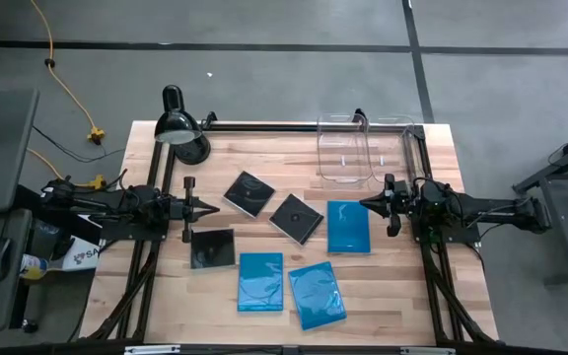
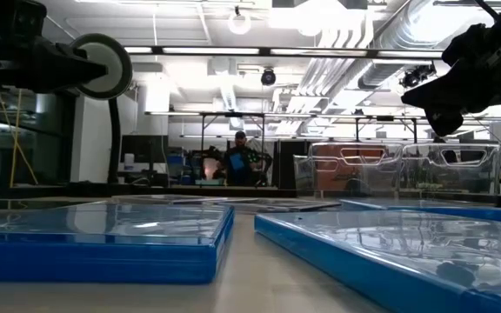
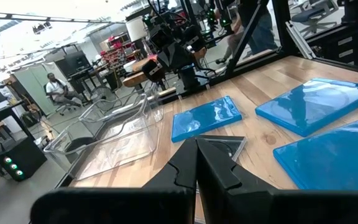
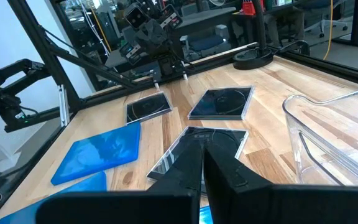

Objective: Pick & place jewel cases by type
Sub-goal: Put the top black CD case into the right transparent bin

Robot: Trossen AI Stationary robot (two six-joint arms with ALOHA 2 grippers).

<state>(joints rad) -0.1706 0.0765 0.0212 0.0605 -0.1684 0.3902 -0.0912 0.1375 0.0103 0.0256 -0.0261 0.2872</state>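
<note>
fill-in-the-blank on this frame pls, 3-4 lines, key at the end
1. The table holds three blue cases and ___ black cases.
2. Both clear bins are ___ inside.
3. The left gripper and right gripper are both ___.
4. The black lamp stands nearer the ___ arm.

Missing words: three; empty; shut; left

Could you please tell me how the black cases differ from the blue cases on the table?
The black cases are square and dark; the blue cases are rectangular, bright and somewhat larger. The black ones lie toward the lamp side, the blue ones nearer the front edge and right arm. All lie flat on the table, none held.
</note>
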